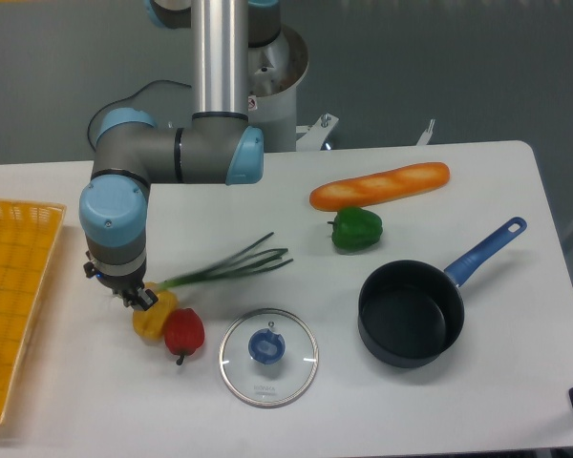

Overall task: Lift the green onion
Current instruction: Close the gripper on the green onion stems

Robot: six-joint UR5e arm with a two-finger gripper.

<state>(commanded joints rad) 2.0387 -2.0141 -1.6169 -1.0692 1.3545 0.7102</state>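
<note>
Slender leafy green onion (pixel 231 266) in tool (pixel 137 298)

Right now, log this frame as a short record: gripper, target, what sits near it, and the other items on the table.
gripper: low at the bulb end of the green onion, jaw state unclear
green onion: leaves blurred, pointing right
beside gripper: yellow pepper touching red pepper
lid: glass lid, flat, off the pot
pot: dark saucepan, blue handle
far side: baguette, green bell pepper
left edge: yellow basket
</note>
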